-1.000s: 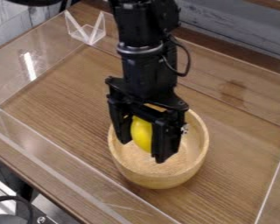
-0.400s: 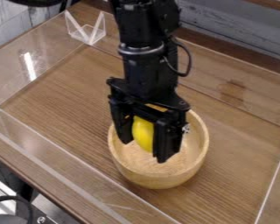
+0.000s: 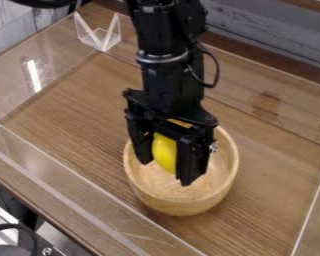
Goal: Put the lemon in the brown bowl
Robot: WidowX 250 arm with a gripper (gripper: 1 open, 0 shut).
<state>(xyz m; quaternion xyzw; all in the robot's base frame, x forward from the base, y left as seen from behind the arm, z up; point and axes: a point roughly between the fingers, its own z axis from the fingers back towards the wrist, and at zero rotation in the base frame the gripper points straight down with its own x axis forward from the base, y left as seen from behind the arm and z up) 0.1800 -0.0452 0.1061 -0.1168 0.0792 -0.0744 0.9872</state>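
The lemon (image 3: 164, 152), small and bright yellow, sits between the two black fingers of my gripper (image 3: 164, 165). The gripper is over the middle of the brown bowl (image 3: 219, 185), a round, light tan wooden bowl on the table. Its fingertips reach down inside the bowl. The fingers stand close on both sides of the lemon. I cannot tell whether they still press on it or whether it rests on the bowl's floor. The arm hides the far side of the bowl.
The bowl stands on a wood-grain table (image 3: 83, 95) inside low clear plastic walls (image 3: 69, 190). A clear plastic stand (image 3: 99, 33) is at the back left. A grey wall runs along the back right.
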